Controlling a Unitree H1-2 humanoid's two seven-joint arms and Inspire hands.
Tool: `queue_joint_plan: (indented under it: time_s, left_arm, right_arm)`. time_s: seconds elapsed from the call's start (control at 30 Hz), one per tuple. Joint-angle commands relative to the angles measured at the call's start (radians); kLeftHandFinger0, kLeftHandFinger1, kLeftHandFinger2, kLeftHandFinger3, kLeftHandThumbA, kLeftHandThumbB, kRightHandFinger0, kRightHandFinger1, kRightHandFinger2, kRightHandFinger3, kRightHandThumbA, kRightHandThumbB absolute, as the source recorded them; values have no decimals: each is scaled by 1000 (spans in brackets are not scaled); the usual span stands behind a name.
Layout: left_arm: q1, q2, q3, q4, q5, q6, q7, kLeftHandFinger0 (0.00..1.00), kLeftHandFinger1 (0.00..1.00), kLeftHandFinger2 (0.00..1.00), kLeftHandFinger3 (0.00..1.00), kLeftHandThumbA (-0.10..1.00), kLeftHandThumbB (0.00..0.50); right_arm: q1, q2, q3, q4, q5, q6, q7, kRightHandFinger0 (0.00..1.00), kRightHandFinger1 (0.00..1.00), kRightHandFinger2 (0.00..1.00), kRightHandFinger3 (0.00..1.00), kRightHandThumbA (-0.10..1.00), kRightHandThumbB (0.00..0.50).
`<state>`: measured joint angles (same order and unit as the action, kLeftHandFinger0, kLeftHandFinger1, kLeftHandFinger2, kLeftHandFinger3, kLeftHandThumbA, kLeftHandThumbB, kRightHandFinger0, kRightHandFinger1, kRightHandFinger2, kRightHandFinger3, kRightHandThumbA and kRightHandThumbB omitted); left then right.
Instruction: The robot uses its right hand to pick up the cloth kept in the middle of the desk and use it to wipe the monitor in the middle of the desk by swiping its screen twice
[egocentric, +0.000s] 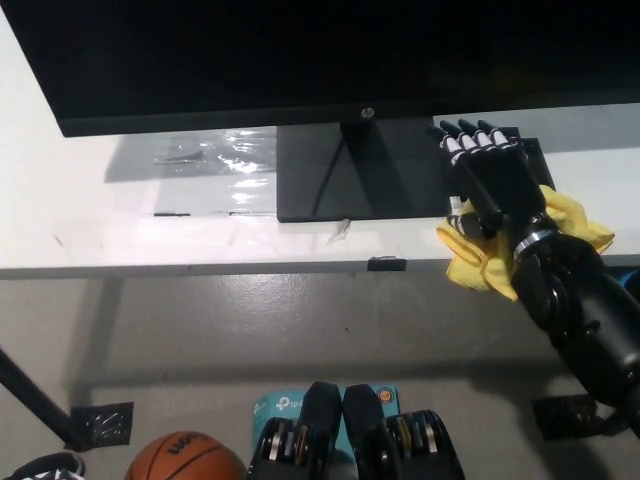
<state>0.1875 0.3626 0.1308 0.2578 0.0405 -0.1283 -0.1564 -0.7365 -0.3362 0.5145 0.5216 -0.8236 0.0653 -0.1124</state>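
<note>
right robot hand (487, 170): flat with fingers spread wide, holding nothing, resting on the cloth
cloth (480, 262): yellow, crumpled at the counter's (120, 225) near right edge
monitor (250, 60): dark, far side

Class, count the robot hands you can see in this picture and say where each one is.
1. The black right robot hand lies flat over the yellow cloth on the desk, right of the monitor stand. The left robot hand is out of view.
</note>
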Motion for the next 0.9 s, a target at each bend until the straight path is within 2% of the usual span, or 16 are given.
queue_joint_plan:
  time_s: [0.0, 0.13, 0.23, 0.3, 0.33, 0.4, 0.5, 0.6, 0.73, 0.87]
  left_arm:
    - [15, 38, 26, -39, 0, -38, 17, 714, 699, 46, 0, 641, 500]
    - [16, 37, 26, -40, -2, -38, 17, 715, 700, 42, 0, 627, 500]
    - [22, 36, 27, -56, 1, -21, 20, 732, 707, 41, 0, 622, 500]
    - [23, 37, 26, -56, 3, -25, 19, 732, 708, 39, 0, 627, 500]
    - [17, 36, 28, -44, -5, -32, 16, 735, 705, 38, 0, 611, 500]
    - [21, 37, 27, -58, 3, -17, 18, 718, 690, 38, 0, 617, 500]
    - [25, 36, 28, -69, 2, -8, 17, 737, 708, 48, 0, 616, 500]
    - [20, 32, 32, -56, -15, -16, 11, 754, 717, 45, 0, 577, 500]
    - [26, 28, 24, -56, 0, -32, 16, 728, 695, 34, 0, 582, 500]
    - [15, 33, 24, -53, -1, -37, 14, 721, 695, 40, 0, 604, 500]
  right_arm:
    - [-17, -83, -54, -273, 69, 249, 403, 1000, 1000, 1000, 1000, 1000, 427]
    - [-11, -92, -59, -284, 63, 256, 422, 1000, 1000, 1000, 1000, 1000, 437]
    - [-3, -109, -74, -336, 82, 276, 463, 1000, 1000, 1000, 1000, 1000, 385]
    - [7, -117, -85, -371, 91, 277, 472, 1000, 1000, 1000, 1000, 1000, 377]
    - [22, -128, -93, -429, 91, 293, 494, 1000, 1000, 1000, 1000, 1000, 344]
    - [43, -132, -104, -484, 92, 311, 516, 1000, 1000, 1000, 1000, 1000, 315]
    - [103, -131, -126, -595, 102, 319, 519, 1000, 1000, 1000, 1000, 1000, 322]
    - [154, -121, -141, -685, 102, 324, 521, 1000, 1000, 1000, 1000, 1000, 295]
    - [241, -107, -155, -825, 68, 331, 523, 1000, 1000, 1000, 1000, 1000, 318]
    - [315, -78, -170, -932, 42, 331, 508, 1000, 1000, 1000, 1000, 1000, 302]
